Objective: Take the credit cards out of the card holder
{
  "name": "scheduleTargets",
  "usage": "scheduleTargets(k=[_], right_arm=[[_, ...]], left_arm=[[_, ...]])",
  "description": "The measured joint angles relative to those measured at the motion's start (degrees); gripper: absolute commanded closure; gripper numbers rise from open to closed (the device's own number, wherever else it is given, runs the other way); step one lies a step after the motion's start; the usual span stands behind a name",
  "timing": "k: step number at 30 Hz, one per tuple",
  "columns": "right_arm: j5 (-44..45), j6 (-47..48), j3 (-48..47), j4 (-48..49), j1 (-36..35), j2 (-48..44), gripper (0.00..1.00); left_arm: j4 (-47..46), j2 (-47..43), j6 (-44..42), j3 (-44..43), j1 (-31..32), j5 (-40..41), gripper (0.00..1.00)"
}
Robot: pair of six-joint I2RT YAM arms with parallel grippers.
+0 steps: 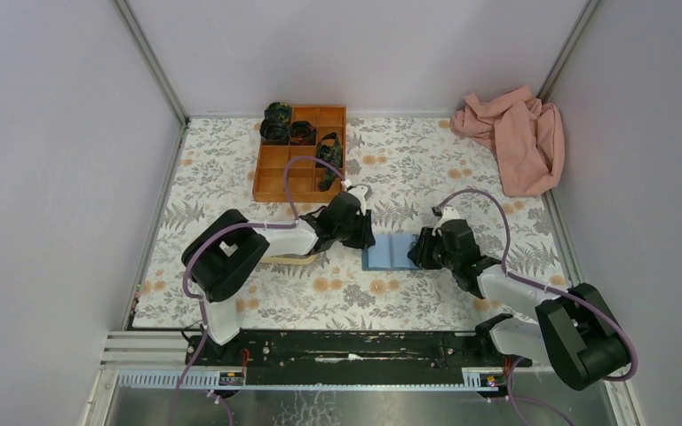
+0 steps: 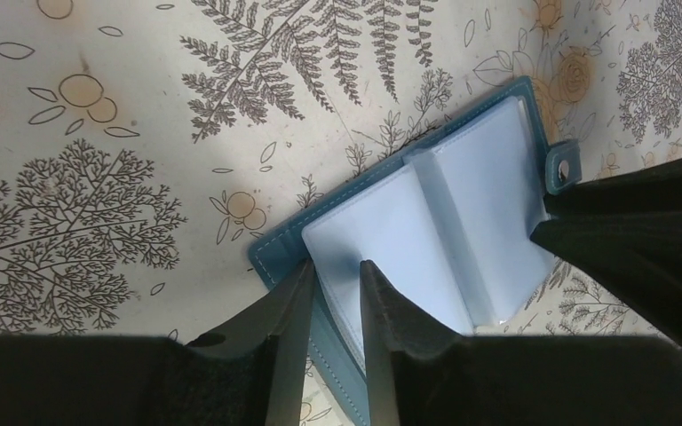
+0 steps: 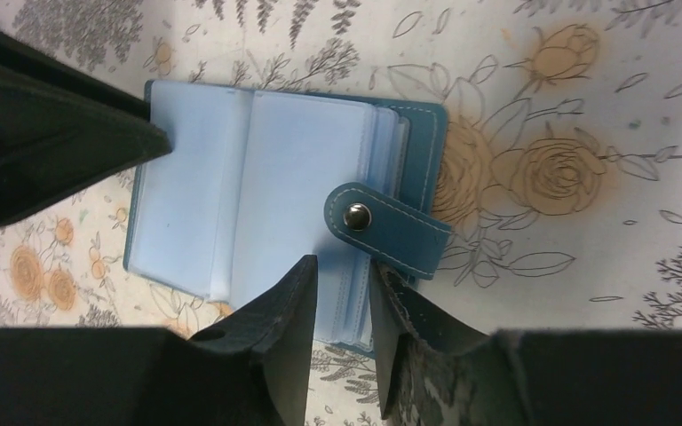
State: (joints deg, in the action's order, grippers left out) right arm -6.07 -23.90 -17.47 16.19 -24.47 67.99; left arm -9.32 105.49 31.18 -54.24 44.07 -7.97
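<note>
- The light-blue card holder (image 1: 391,252) lies open on the flowered table (image 1: 426,169), between the two hands.
- Left hand (image 2: 336,271): fingers narrow, over the holder's left cover edge; I cannot tell if it clamps.
- Right hand (image 3: 342,264): fingers narrow, over the clear sleeves beside the snap strap (image 3: 382,226); grip unclear.

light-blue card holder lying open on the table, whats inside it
Only pale clear plastic sleeves, the top ones showing no card. Lower sleeves are covered by those above and by black gripper fingers.
</note>
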Motion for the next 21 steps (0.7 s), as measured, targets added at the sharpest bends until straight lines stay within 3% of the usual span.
scheduleTargets(k=[6,21], right_arm=[[-5.6,1.01,0.39,1.68,0.0,-0.35,0.62],[-18.75,-0.85,4.57,16.44,-0.02,-1.84,0.58]], left_arm=[[0.11,0.13,0.22,-0.11,-0.44,-0.48,0.7],[-0.13,1.6,0.63,-1.36,-0.63,-3.06,0.71]])
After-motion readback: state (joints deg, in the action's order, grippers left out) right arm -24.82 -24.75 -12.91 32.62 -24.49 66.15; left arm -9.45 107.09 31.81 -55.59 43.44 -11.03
